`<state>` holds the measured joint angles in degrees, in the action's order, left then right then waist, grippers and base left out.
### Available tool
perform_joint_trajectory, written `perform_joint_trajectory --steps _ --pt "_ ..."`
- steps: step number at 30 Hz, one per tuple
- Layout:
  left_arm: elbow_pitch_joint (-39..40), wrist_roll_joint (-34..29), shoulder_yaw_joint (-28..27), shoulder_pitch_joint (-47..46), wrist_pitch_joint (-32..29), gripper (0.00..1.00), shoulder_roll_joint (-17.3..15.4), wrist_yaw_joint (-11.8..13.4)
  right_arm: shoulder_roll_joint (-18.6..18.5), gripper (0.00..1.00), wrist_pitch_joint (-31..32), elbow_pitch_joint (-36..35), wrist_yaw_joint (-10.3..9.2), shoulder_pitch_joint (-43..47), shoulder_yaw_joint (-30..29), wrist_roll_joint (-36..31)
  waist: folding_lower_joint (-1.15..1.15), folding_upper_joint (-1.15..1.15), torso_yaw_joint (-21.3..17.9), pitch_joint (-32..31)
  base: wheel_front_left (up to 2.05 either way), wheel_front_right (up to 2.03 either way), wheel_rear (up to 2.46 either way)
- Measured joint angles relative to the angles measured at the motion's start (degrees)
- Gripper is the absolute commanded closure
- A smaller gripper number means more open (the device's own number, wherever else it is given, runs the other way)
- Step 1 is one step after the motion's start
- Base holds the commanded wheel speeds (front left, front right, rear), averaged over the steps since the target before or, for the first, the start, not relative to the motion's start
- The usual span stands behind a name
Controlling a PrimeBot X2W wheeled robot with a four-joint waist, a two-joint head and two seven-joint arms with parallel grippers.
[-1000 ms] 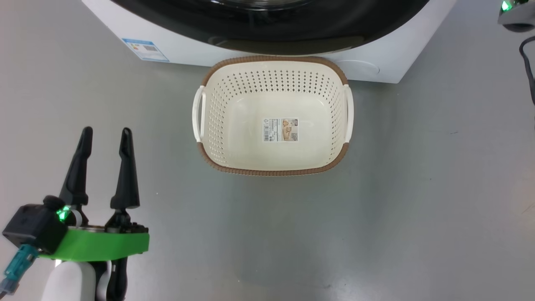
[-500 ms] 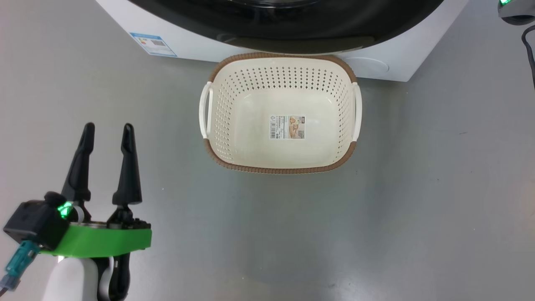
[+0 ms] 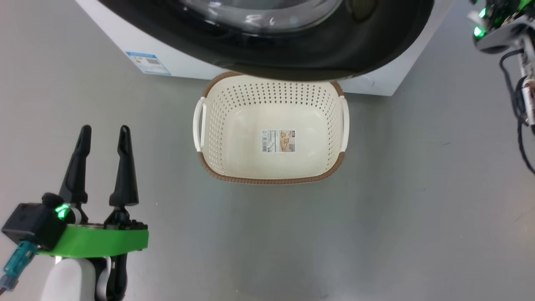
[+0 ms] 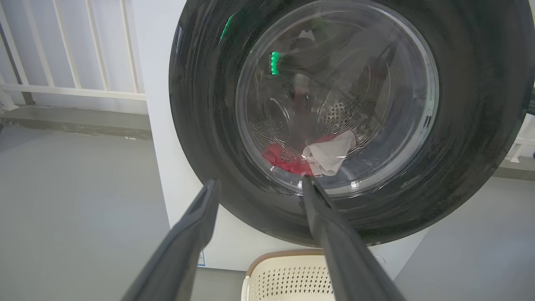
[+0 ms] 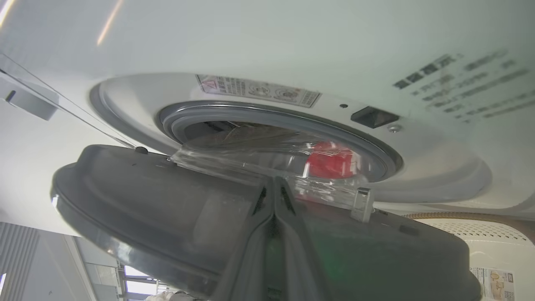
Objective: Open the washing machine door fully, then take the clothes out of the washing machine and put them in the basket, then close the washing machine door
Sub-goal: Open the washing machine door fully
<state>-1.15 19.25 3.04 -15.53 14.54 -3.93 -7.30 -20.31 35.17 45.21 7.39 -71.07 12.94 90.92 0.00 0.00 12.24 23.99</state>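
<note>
- Step in hand, judged from the head view: opening the door. The washing machine door hangs partly swung out from the washing machine. Its black frame overlaps the far rim of the basket, which stands empty on the floor. The left gripper hovers well to the left of the basket, fingers apart, holding nothing.
- Left wrist view: the spread fingers point at the door's glass. Behind it the clothes, red and white, lie low in the drum.
- Right wrist view: the right gripper has its fingers pressed together and empty, tips at the door's inner face beside the glass bowl. Whether they touch it cannot be told. A gap shows between the door and the grey seal.
- Next move, as a judgement: the closed right fingers need to sweep the door outward until it stands fully open, before either arm reaches into the drum.
</note>
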Motion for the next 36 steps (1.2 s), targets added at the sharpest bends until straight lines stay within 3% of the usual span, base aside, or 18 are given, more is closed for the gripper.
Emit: perform_joint_trajectory --steps 18,36 --pt "-1.7 -0.5 0.6 4.1 0.0 0.00 -1.1 0.0 3.2 1.00 5.1 -5.7 0.00 13.7 1.2 2.5 0.00 0.00 -1.5 -7.2 0.00 0.00 0.00" --pt "-3.0 -1.9 -0.5 8.5 0.0 0.00 -1.2 0.0 4.6 1.00 8.0 -11.9 0.00 24.9 0.8 3.6 0.00 0.00 0.1 -13.5 0.00 0.00 0.00"
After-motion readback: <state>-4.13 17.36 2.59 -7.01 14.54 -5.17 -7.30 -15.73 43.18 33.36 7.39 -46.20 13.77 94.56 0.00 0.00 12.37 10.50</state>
